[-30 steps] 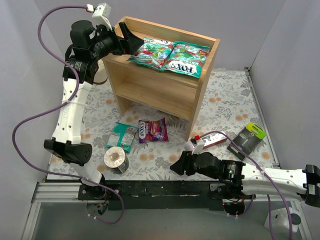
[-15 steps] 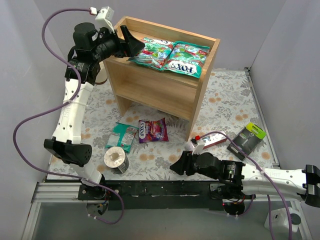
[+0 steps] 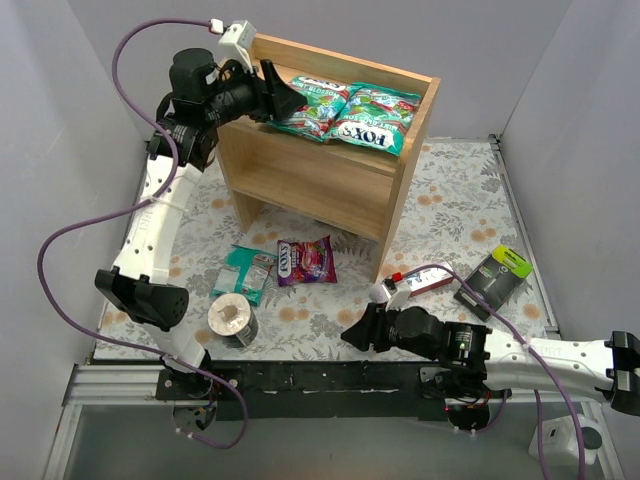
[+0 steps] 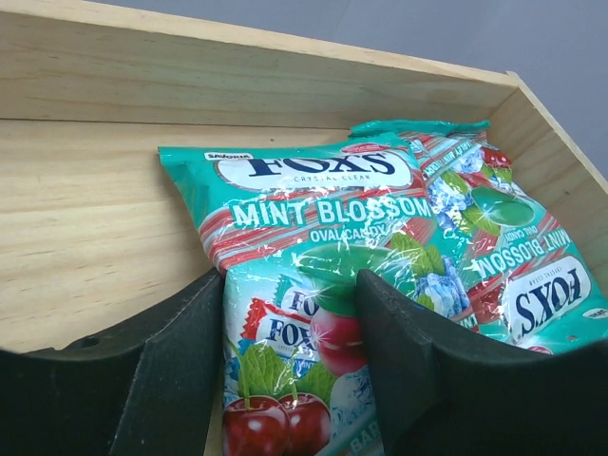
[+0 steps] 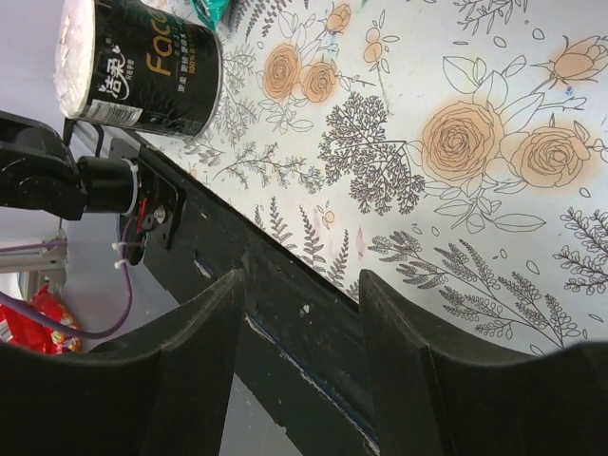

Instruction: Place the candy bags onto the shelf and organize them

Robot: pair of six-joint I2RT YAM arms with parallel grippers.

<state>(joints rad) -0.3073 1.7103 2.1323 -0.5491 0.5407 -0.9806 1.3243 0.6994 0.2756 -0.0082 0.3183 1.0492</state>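
Two green-teal FOX'S candy bags [image 3: 318, 105] [image 3: 375, 120] lie flat on the top tier of the wooden shelf [image 3: 300, 175]. My left gripper [image 3: 283, 100] has partly closed at the left bag's near end. In the left wrist view its fingertips [image 4: 290, 280] straddle that bag [image 4: 313, 209], with the second bag [image 4: 503, 247] to its right. On the table in front of the shelf lie a magenta-purple bag [image 3: 305, 260] and another teal bag [image 3: 245, 270]. My right gripper [image 3: 352, 335] hangs open over the table's front edge [image 5: 299, 285], holding nothing.
A dark paper roll [image 3: 232, 320] [image 5: 142, 66] stands near the front left. A slim red-and-white box [image 3: 420, 282] and a black-and-green package [image 3: 495, 275] lie right of the shelf. The shelf's lower tier shows nothing on it. Grey walls close in on both sides.
My left arm has swung right, carrying the gripper further over the top tier and around the left bag's end. The right arm has barely moved.
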